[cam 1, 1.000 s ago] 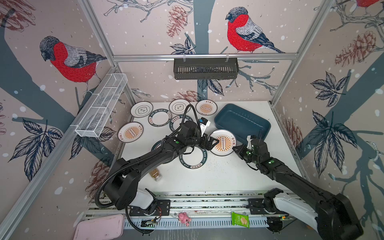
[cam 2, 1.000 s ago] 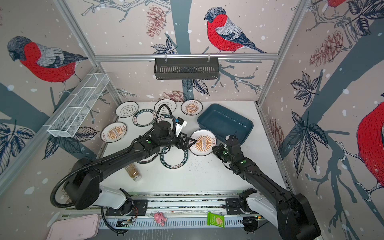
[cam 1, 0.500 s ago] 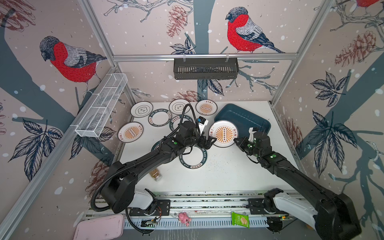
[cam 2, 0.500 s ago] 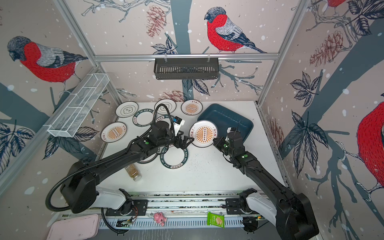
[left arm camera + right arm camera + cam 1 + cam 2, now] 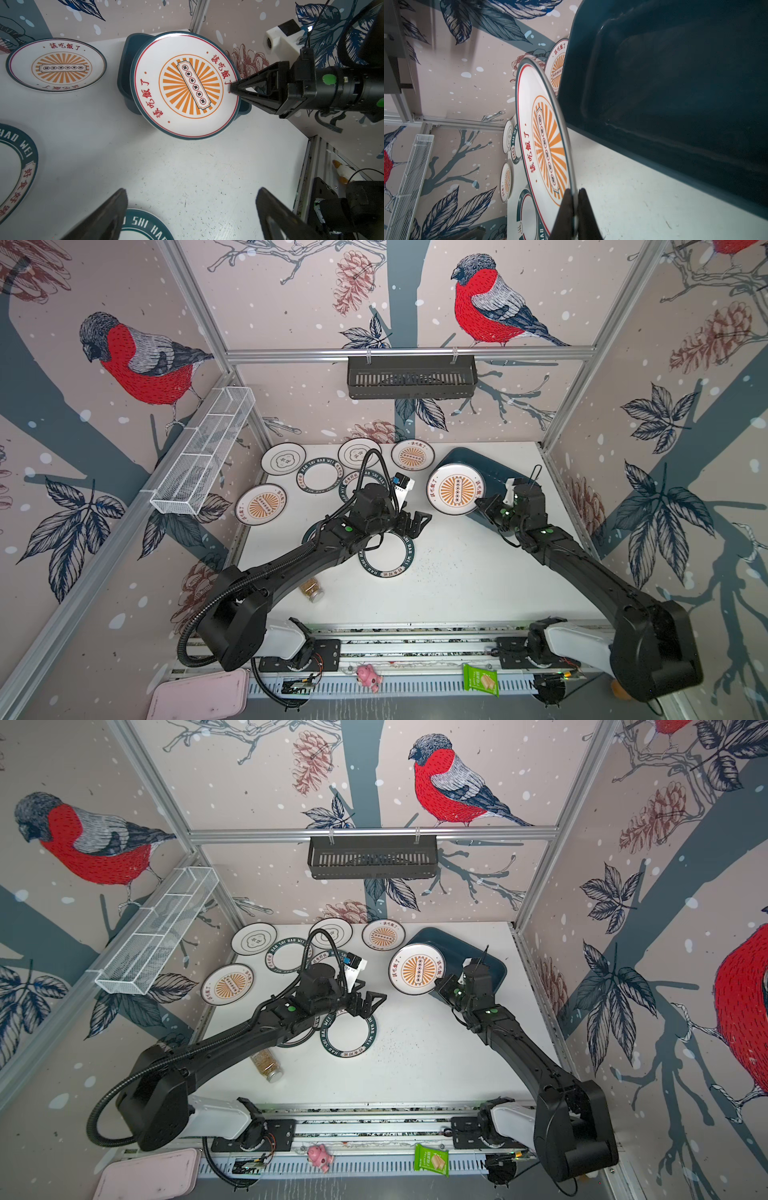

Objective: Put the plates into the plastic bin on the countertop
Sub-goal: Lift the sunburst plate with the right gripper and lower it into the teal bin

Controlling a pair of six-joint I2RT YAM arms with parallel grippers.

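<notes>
**Over the bin's near-left corner: first plate held on edge, ready to go in**

At the far right of the desk (image 5: 457, 572), the right pincer (image 5: 478, 502) is clamped tight on the rim of a sunburst plate (image 5: 456, 489). It holds the plate lifted and tilted, with the printed face turned up and toward the left. The right wrist view shows the plate almost edge-on, its rim thin between the two closed jaws. Both top views show the plate overlapping the near-left corner of the plastic bin (image 5: 498, 470). Whether it touches the bin wall cannot be told. What shows of the bin's inside holds no plate.

Near the middle of the desk the left pincer (image 5: 417, 520) hangs with its jaws spread wide and nothing between them. It sits just above a lettered-rim plate (image 5: 386, 553). The other plates (image 5: 261, 504) lie flat across the far and left parts of the desk, some partly hidden under the left arm.

The step in hand looks like the carry of the first plate to the bin, so the task is barely begun. The next move probably calls for taking the plate farther right until it clears the bin wall. It would then need levelling and lowering to the floor of the bin before the jaws part. A tilted plate let go from this height could catch the rim or tip back onto the desk.
</notes>
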